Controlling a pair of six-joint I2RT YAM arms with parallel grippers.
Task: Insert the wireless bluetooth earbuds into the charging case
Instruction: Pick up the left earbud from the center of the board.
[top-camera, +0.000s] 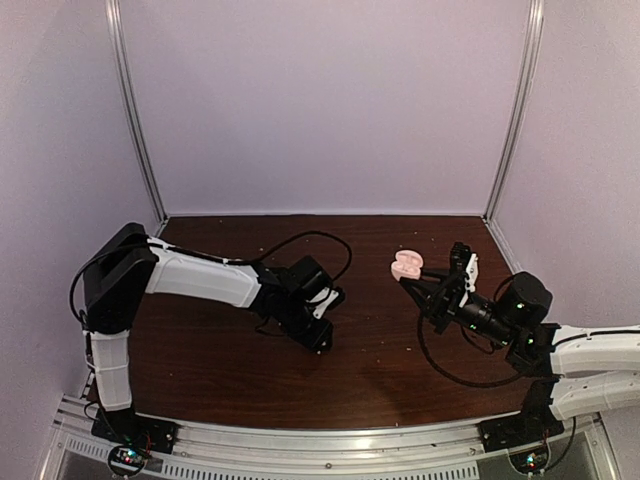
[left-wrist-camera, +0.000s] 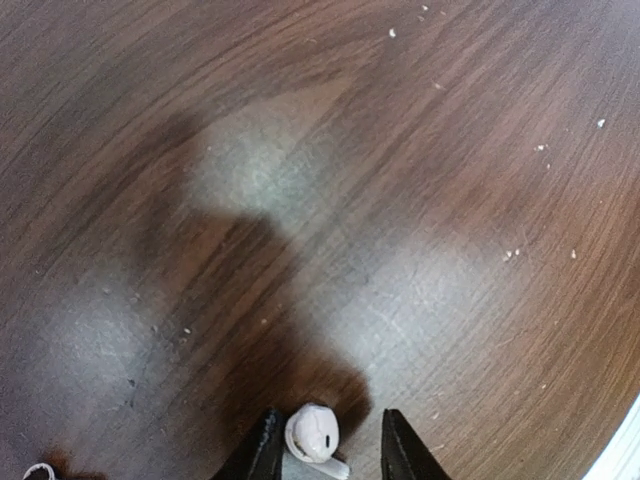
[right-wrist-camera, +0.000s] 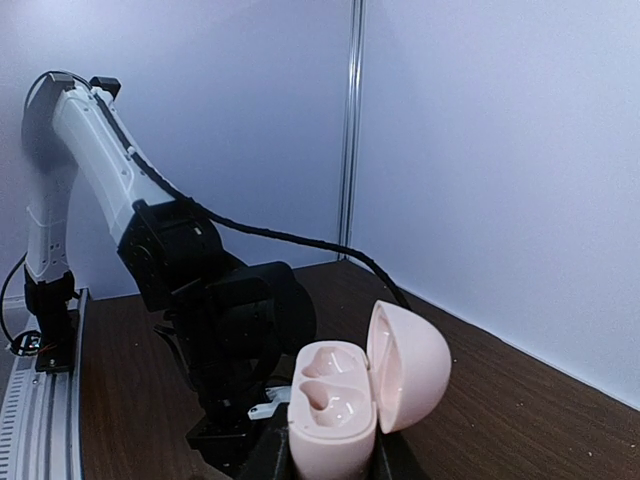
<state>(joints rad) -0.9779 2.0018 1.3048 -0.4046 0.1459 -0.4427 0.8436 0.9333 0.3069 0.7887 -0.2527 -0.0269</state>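
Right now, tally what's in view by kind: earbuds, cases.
white earbud: 1
pink charging case, lid open: 1
Total: 2
The whitish bit at the left wrist view's bottom edge is too cropped to count.

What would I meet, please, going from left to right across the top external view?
The left arm's black shoulder block → the left gripper → the pale pink plastic charging case, lid open → the right arm's black wrist.
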